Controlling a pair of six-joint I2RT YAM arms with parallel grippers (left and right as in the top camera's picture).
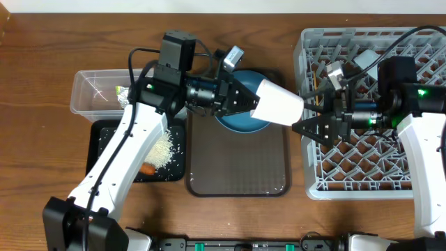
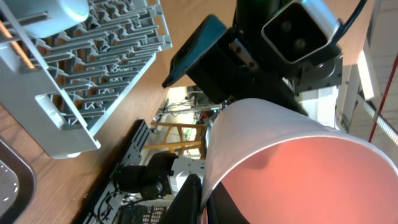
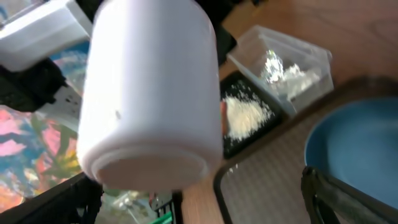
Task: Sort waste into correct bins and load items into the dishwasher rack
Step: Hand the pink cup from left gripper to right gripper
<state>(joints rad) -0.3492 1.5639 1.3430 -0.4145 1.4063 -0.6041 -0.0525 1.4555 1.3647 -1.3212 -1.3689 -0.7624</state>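
Grippers: left gripper (image 1: 245, 98) was clamped on the white cup (image 1: 280, 102), held sideways above the dark-blue plate (image 1: 240, 123). Right gripper (image 1: 305, 128) was spread wide, empty, just beside the cup's base at the dishwasher rack's (image 1: 362, 171) left edge.

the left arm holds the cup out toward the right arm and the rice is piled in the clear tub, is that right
Not quite: the rice lies in the black tray; the clear tub holds foil and tissue, as the overhead view shows. The cup part is right.
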